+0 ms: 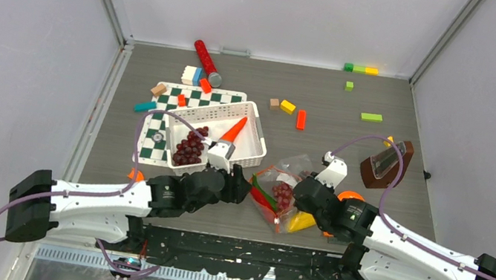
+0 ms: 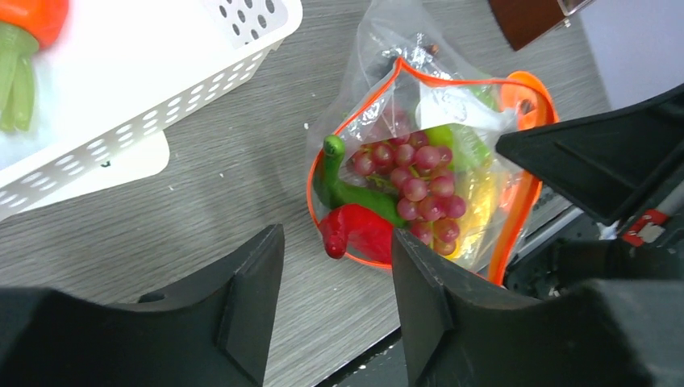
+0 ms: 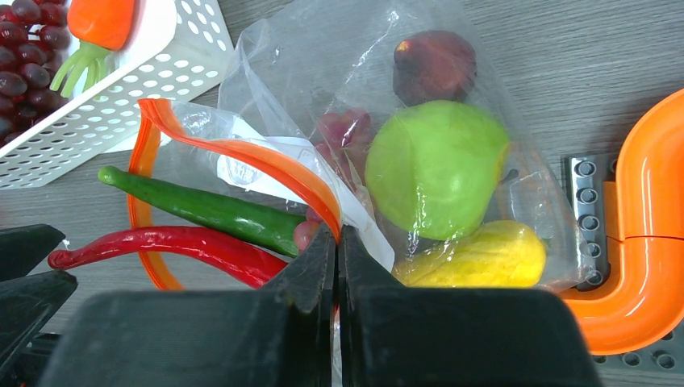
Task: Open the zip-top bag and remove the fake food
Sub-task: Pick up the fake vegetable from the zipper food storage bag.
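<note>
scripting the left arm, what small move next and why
Probably lower the left gripper onto the red chili and close: its jaws are open over it, the chili pokes out of the open zip-top bag, and the right gripper pinches the bag's rim.

The grey bench (image 1: 348, 152) carried a white basket (image 1: 259, 133), a checkered board (image 1: 154, 142), the zip-top bag (image 1: 293, 170), scattered coloured blocks (image 1: 287, 106) and a red tube (image 1: 205, 58).
</note>
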Controlling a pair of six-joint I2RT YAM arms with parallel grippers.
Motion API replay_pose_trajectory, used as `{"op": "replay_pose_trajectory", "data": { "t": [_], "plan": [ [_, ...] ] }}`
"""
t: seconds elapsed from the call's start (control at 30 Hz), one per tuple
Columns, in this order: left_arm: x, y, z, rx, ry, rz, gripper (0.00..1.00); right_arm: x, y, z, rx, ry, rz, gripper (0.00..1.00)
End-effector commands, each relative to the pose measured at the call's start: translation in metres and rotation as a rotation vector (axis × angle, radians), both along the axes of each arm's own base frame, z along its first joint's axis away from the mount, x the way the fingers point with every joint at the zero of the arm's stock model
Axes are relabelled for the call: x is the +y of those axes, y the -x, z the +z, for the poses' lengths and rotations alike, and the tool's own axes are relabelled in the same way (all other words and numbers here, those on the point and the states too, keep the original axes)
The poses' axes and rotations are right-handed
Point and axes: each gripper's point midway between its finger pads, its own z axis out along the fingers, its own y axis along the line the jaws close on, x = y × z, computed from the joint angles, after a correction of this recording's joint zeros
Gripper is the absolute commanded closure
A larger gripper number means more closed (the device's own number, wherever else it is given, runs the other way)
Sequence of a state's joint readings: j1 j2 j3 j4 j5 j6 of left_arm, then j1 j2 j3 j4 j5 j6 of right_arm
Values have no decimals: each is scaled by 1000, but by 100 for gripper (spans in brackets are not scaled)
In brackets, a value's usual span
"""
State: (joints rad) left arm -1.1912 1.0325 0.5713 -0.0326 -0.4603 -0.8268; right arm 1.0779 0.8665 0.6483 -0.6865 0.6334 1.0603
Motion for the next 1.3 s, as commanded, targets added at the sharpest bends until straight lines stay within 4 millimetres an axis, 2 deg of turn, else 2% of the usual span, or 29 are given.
{"op": "replay_pose_trajectory", "data": {
  "t": [0.0, 0.23, 0.43, 0.7, 1.0, 1.27],
  "plan": [
    [-7, -8, 28, -40, 147, 47, 44, 5, -7, 13, -35, -32, -18, 100],
    [-8, -9, 12, -2, 109, 67, 44, 6, -7, 13, -34, -39, -14, 100],
    [-13, -11, 8, 3, 94, 66, 53, 5, -6, 13, -35, -41, -14, 100],
    [-17, -11, 8, 1, 87, 51, 71, 3, -5, 13, -37, -40, -17, 100],
    [-8, -11, 17, -21, 77, 61, 85, 4, -6, 13, -36, -36, -16, 100],
    [10, -15, 44, -81, 76, 92, 92, 4, -6, 13, -37, -34, -13, 100]
  ]
}}
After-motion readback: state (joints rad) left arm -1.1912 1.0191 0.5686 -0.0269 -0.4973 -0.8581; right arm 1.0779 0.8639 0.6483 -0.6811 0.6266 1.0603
